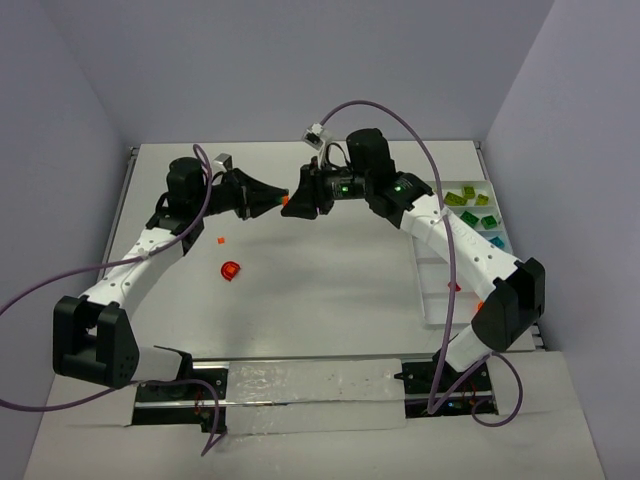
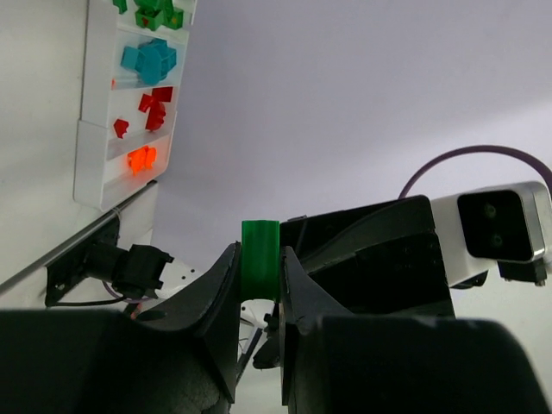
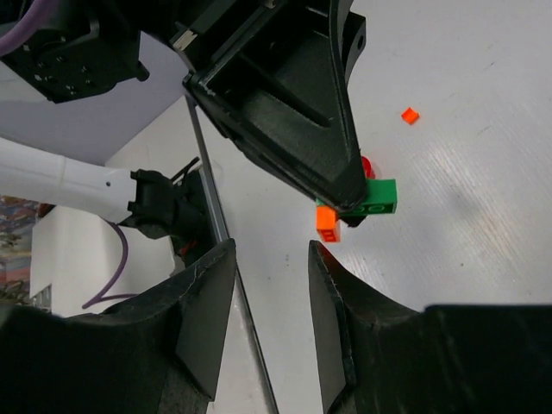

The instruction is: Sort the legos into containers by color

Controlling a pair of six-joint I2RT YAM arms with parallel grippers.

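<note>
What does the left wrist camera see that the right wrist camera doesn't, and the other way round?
Only the left wrist view: the white tray, with teal bricks, red bricks and orange bricks in separate compartments. Only the right wrist view: an orange brick touching the green one, and a loose orange brick on the table. Both: the green brick clamped in the left end effector, with the open right end effector close by.
</note>
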